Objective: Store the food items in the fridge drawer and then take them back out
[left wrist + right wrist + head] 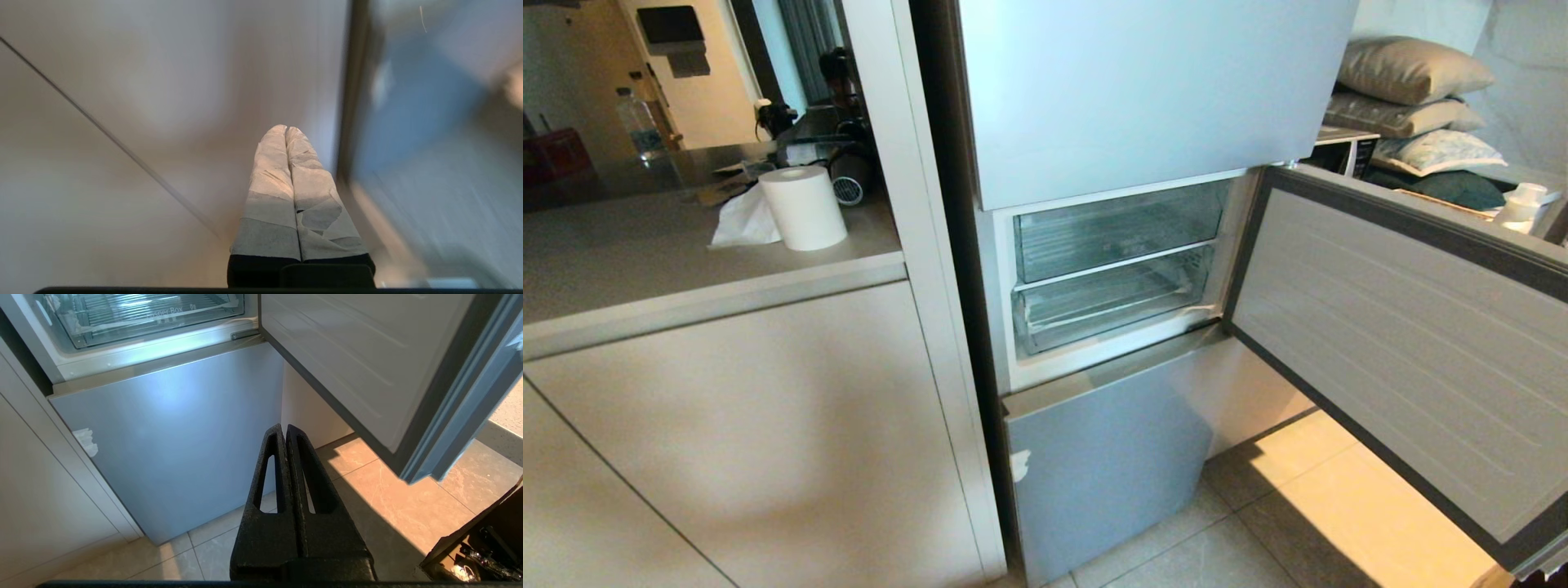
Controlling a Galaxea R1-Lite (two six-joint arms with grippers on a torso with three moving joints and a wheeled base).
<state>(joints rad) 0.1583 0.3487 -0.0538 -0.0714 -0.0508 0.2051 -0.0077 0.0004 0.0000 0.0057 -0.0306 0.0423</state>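
The pale silver-blue fridge (1143,90) stands with its middle door (1405,343) swung open to the right. Inside are two clear bins; the lower one, with a ribbed floor and lipped front, is the fridge drawer (1111,304), pushed in, and it also shows in the right wrist view (151,318). No food items are in view. Neither arm shows in the head view. My left gripper (286,128), its fingers wrapped in pale tape, is shut and empty, facing a beige cabinet panel (163,102) beside the fridge. My right gripper (284,426) is shut and empty, low before the bottom fridge door (175,433).
A beige counter (686,269) left of the fridge carries a white paper roll (803,207) and tissues. Tiled floor (1307,506) lies under the open door. Pillows (1413,69) are piled at the back right. A dark open box (482,543) sits on the floor near my right gripper.
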